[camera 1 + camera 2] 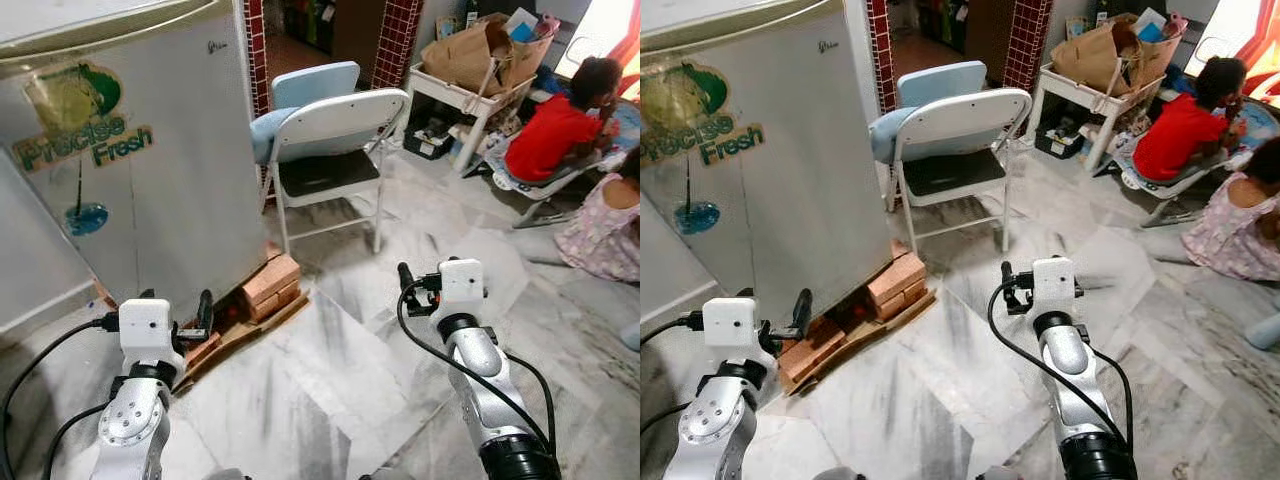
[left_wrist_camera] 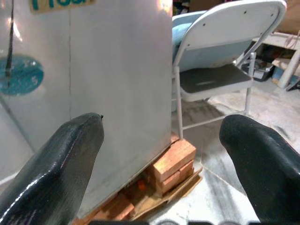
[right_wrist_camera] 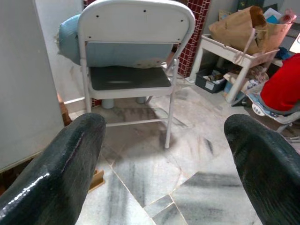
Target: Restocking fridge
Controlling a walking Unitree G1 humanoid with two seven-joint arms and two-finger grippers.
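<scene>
Facing a closed fridge (image 1: 120, 150) propped on bricks (image 1: 272, 280), ahead to the left. Left gripper (image 2: 161, 154) spread wide and empty, aimed at the fridge's lower corner. Right gripper (image 3: 166, 164) likewise wide apart, holding nothing, pointing at a folding chair (image 1: 335, 150) just beside the fridge, above marble floor (image 1: 330, 390). Two people (image 1: 560, 130) seated far right.

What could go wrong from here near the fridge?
1. The fridge sits on stacked bricks; a bump from the left end effector, held close to them, might unsettle it.
2. The folding chair stands right beside the fridge and could catch an arm.
3. People sit on the floor to the right, some way from the right end effector.
</scene>
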